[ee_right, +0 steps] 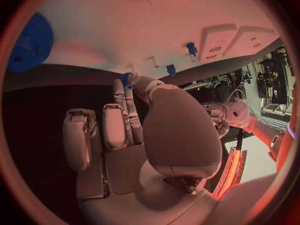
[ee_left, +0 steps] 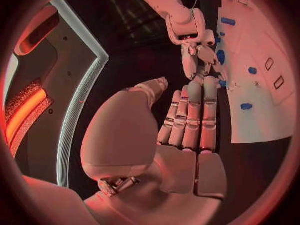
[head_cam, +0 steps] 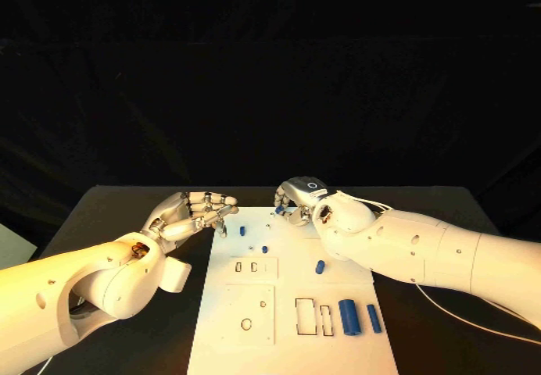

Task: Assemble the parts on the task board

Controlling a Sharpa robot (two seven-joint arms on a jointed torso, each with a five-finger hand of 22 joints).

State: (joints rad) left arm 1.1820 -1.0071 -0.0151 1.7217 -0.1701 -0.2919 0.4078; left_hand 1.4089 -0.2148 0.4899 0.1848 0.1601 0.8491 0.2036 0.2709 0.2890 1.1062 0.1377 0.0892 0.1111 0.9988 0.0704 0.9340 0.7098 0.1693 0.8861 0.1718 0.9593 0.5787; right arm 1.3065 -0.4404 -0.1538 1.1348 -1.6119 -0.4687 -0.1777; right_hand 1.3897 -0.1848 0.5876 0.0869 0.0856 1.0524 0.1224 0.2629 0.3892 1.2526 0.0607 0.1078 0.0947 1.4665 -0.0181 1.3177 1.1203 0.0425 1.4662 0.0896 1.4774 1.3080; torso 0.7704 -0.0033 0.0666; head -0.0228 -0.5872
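- Task board [head_cam: 295,344]: you see the white plate lying lengthwise in the middle of the black table [head_cam: 124,205], its near part carrying rectangular and oval cut-outs.
- Parts: two blue cylinders [head_cam: 349,316] lie side by side near the board's right edge, beside the rectangular slots; a short blue piece [head_cam: 320,267] lies loose near the board's middle; two small blue pegs [head_cam: 244,231] stand toward the far end.
- Right hand [head_cam: 302,201]: you find it over the far end of the board, fingers curled downward; in the right wrist view a small blue part [ee_right: 125,79] sits pinched between thumb and fingertips [ee_right: 119,87]; the hand is clamped on it.
- Left hand [head_cam: 191,215]: it hovers at the board's left edge, just beside the far pegs; in the left wrist view the fingers [ee_left: 190,117] lie straight and side by side, the thumb apart, nothing held.
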